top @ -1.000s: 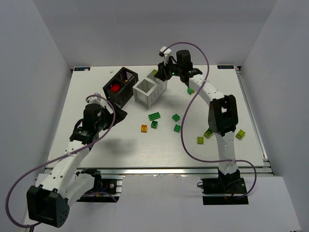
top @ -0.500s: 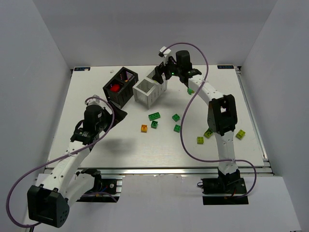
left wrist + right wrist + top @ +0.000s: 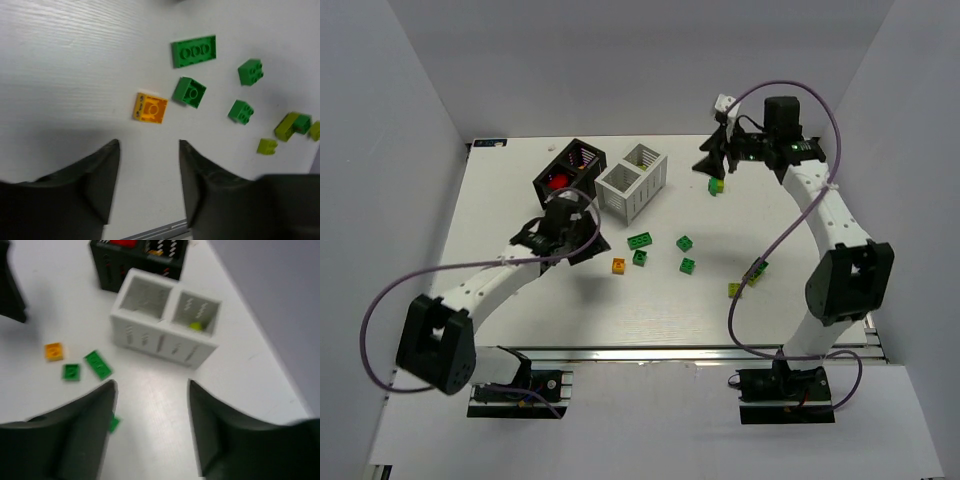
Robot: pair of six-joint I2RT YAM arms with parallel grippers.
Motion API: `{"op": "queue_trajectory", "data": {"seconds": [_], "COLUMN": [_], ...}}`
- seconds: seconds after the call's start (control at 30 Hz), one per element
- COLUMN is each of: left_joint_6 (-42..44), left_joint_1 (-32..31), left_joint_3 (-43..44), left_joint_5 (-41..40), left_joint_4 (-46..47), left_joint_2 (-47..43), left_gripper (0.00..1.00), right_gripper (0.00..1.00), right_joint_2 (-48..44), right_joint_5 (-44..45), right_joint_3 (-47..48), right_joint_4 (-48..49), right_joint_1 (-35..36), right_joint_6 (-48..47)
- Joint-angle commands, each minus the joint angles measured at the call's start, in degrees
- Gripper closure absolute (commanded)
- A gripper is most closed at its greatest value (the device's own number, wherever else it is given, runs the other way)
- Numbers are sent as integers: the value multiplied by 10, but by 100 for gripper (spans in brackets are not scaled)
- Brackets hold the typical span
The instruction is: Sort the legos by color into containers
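Loose legos lie mid-table: an orange one (image 3: 618, 265) (image 3: 150, 107), a green plate (image 3: 640, 240) (image 3: 194, 50), several small green bricks (image 3: 685, 243) (image 3: 189, 92) and yellow-green ones (image 3: 734, 290) (image 3: 267, 146). The black container (image 3: 570, 175) (image 3: 137, 262) holds a red brick (image 3: 558, 181). In the white container (image 3: 633, 180) (image 3: 165, 322) one compartment holds a yellow-green brick (image 3: 196, 326). My left gripper (image 3: 588, 247) (image 3: 148, 142) hovers open and empty just short of the orange brick. My right gripper (image 3: 708, 165) (image 3: 152, 382) is open and empty, right of the white container, above a green brick (image 3: 717, 187).
The two containers stand side by side at the back left of the white table (image 3: 520, 300). Grey walls close in the back and both sides. An aluminium rail (image 3: 670, 352) runs along the near edge.
My left arm has swung right toward the central bricks and its jaws have narrowed. My right gripper has left the white container and moved right.
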Motion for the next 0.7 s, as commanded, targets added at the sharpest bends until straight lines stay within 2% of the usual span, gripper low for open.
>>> {"op": "queue_trajectory", "data": {"seconds": [0.0,0.03,0.07,0.17,0.3,0.67], "left_joint_6": [41,45,50,66,100,145], "left_joint_1": [-62,-71,-86,-106,-127,-153], "left_joint_3": [91,105,125,151,175,226], "left_joint_5": [-72,-82,-93,-115,-133,-158], "left_joint_4": [-71,-80,-94,-111,-118,-128], "left_joint_2": [59,75,100,139,186,278], "left_gripper": [36,32,26,22,21,24], "right_gripper": [33,19,11,11,11,10], "right_joint_2": [-50,-78,-96,-159,-194,-187], "right_joint_5": [-42,-40,-36,-27,-23,-32], "right_joint_3": [-79,-101,-149,-242,-300,-310], "right_joint_4": [-153,-175,-175,-132,-101,-71], "right_joint_1": [7,3,1,-16,-45,-84], "right_joint_6": [-87,-101,-101,-80,-59,-7]}}
